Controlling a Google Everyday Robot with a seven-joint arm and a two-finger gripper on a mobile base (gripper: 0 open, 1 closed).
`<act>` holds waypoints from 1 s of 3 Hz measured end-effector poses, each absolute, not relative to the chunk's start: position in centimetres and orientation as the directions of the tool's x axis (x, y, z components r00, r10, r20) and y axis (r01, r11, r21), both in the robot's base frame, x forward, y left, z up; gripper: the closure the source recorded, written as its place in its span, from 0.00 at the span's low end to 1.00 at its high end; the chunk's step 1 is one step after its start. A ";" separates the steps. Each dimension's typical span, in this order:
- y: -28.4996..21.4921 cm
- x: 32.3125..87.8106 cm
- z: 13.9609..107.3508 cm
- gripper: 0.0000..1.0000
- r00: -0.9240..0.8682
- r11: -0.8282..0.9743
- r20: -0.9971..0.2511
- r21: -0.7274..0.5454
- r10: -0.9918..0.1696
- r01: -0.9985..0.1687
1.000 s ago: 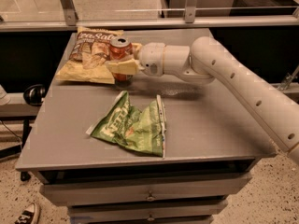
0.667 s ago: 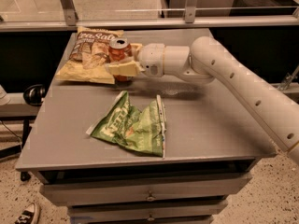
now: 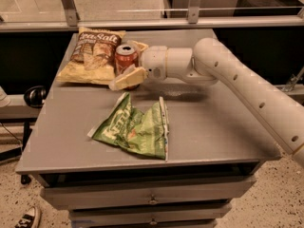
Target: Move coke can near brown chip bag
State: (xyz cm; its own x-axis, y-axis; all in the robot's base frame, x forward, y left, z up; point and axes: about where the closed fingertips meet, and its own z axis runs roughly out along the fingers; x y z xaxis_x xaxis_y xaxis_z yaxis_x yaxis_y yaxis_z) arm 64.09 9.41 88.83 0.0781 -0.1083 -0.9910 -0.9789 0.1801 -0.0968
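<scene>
The coke can stands upright on the grey table at the back left. It sits right beside the right edge of the brown chip bag, which lies flat and reads "Sea Salt". My gripper reaches in from the right. Its pale fingers sit on both sides of the can, one in front and one behind, and it is open. The white arm stretches back to the right edge of the view.
A crumpled green chip bag lies in the middle of the table, in front of the gripper. A metal rail runs behind the table. Drawers are below the table's front edge.
</scene>
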 end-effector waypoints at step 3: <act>-7.5 70.8 86.0 0.00 0.191 0.202 -0.894 -0.292 -0.406 -0.935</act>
State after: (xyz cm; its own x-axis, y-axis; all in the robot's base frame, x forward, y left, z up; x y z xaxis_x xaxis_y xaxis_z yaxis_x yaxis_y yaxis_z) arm 70.79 -7.51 86.00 0.1912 -0.4058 -0.8938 -0.9349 0.2023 -0.2918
